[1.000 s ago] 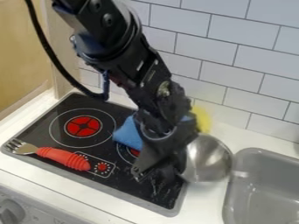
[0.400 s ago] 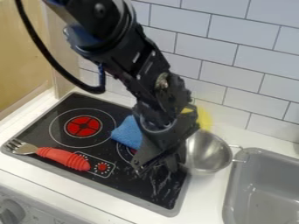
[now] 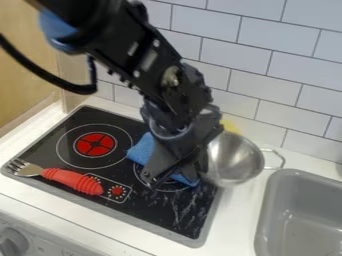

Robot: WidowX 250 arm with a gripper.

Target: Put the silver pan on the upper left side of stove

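Note:
The black gripper [image 3: 175, 172] hangs over the right half of the stove [image 3: 110, 202], shut on the left side of the silver pan. That shiny round pan [image 3: 235, 159] is tilted, its hollow turned partly toward the camera. It hangs over the stove's right edge and the counter beside it, and a wire handle sticks out to the right. The gripper hides the pan's left side. On the upper left of the stove is a burner [image 3: 95, 144] with a red centre.
A blue cloth [image 3: 141, 150] lies on the right burner, partly under the gripper. A fork with a red handle [image 3: 72, 181] rests along the stove's front left. Something yellow [image 3: 230, 127] stands behind the pan. The grey sink [image 3: 304, 215] is at right.
The gripper and pan have shifted a little up and left in the view, and the pan has tilted. Its right handle and more of the blue cloth have come into sight.

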